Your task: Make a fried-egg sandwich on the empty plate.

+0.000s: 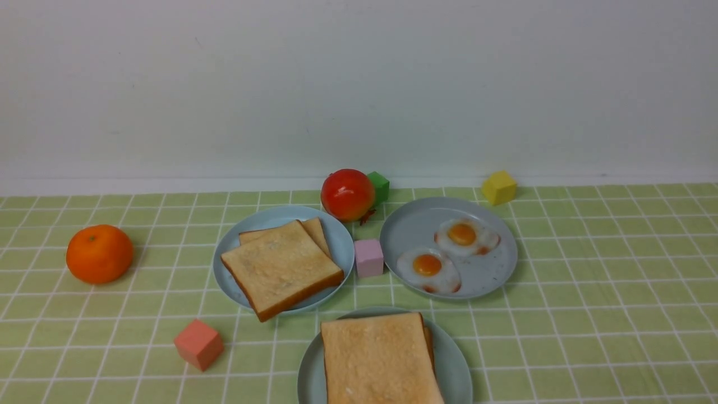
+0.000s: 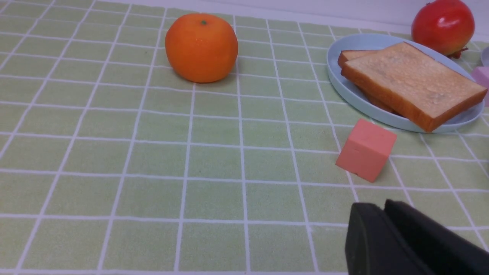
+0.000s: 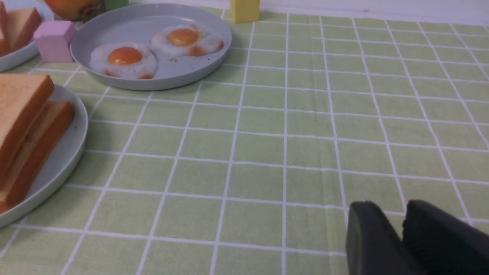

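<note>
**Position.** The fried-egg sandwich lies on the empty plate at the near edge of the bench, in the middle.

**Claws.** The left claw holds nothing. Its jaws stand so close that a gap cannot be confirmed. The right claw is narrow, a slit showing, and also holds nothing. Both hang low over bare cloth.

**Procedure.** The stack appears to be built. Keep both claws clear of the plate and retract without brushing the top slice.

**View comparison.**
- The front view shows the top slice and an edge of the lower one.
- The right wrist view shows two slices, the upper one tilted. The egg between them is possibly hidden.
- Neither claw appears in the front view.
</note>
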